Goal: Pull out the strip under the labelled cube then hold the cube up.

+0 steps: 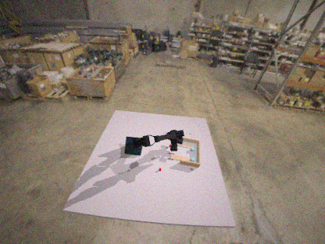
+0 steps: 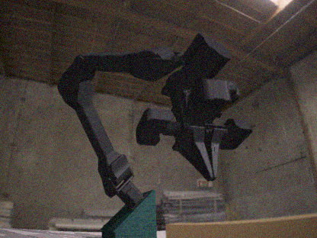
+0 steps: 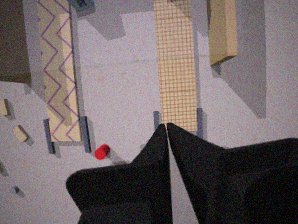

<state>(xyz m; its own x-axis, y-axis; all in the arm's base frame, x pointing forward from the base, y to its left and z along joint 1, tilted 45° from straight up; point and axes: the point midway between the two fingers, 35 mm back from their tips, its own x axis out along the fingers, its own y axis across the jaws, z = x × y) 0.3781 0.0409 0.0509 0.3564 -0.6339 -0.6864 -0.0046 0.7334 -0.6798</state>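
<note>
A strip with purple zigzags (image 3: 60,90) lies at left in the wrist view, between two dark rails at its near end. A strip with a grid pattern (image 3: 177,75) (image 1: 180,157) lies to its right, also between rails. One light blue cube (image 3: 84,4) shows dark marks at the wrist view's top edge, cut off. The top view shows two cubes, a farther cube (image 1: 192,149) and a nearer cube (image 1: 192,159); their markings are too small to read there. My gripper (image 2: 210,179) (image 3: 165,128) (image 1: 174,149) is shut and empty, tips together, in the air over the grid strip's near end.
A wooden three-sided frame (image 1: 200,150) (image 2: 244,227) surrounds the strips' far part; its right wall (image 3: 222,32) shows in the wrist view. A red cylinder (image 3: 102,152) lies between the strips' near ends. Small wooden blocks (image 3: 20,133) lie at left. Another red piece (image 1: 159,169) lies outside.
</note>
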